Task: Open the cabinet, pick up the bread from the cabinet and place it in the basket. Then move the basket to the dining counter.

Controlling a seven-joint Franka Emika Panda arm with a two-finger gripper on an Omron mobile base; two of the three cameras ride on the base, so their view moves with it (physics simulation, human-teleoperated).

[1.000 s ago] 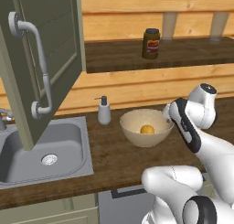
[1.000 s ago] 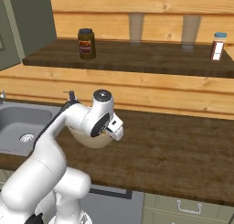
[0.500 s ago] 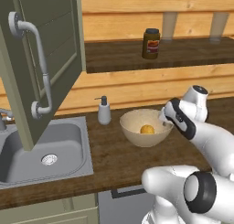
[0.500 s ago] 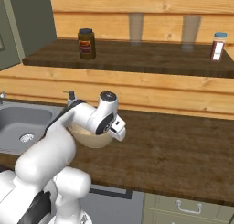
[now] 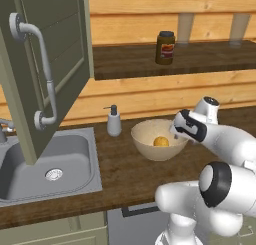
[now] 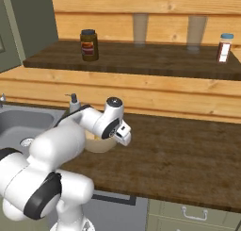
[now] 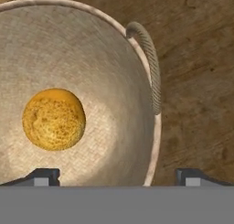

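The bread (image 5: 160,141) lies on the floor of the basket (image 5: 145,145), a little off centre, loose and touched by nothing; from the hand view the bun (image 7: 54,119) sits left of the basket's rope handle (image 7: 149,54), which arches off the rim. The basket stands on the dark wood counter (image 5: 127,174), toward its back edge, just right of the soap dispenser (image 5: 114,121) and near the right rim of the steel sink (image 5: 75,159). The gripper (image 7: 117,176) hangs at the basket's right rim with its two tips spread wide, one over the inside and one outside over the wood, the rim between them and nothing held. The cabinet door (image 5: 45,69) stands swung open above the sink. On the shelf behind are a dark jar (image 6: 88,45) and, far right, a small bottle (image 6: 224,47).
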